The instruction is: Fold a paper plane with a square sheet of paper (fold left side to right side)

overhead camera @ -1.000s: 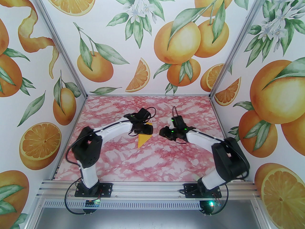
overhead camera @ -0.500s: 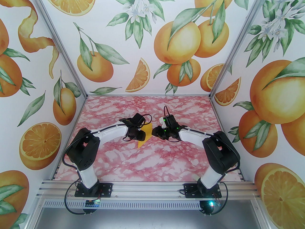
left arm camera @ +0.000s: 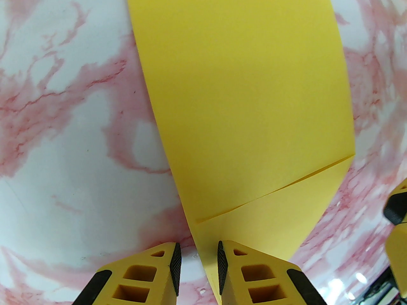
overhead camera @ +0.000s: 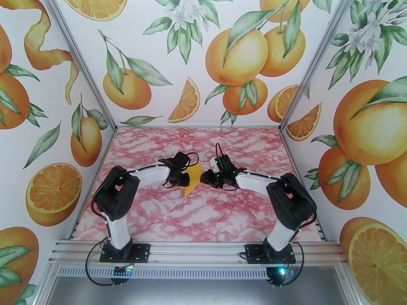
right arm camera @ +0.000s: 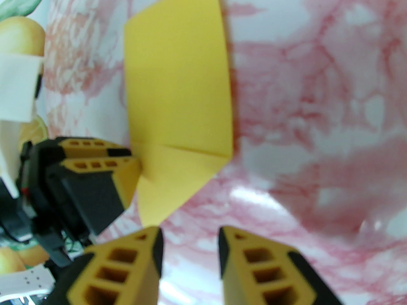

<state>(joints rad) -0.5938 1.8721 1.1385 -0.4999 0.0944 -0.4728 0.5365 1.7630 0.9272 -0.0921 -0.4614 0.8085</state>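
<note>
While the left claw (left arm camera: 199, 259) straddles an edge of the paper (left arm camera: 241, 91), pinched or not I cannot tell, the right claw (right arm camera: 190, 243), released and empty, sits just short of its corner, paper running lengthwise away.

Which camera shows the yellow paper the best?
The left wrist view. There the yellow paper takes up the middle of the picture, sharp enough to see the line of its folded flap. The right wrist view shows it smaller and blurry. The top view shows just a small yellow sliver, far away.
</note>
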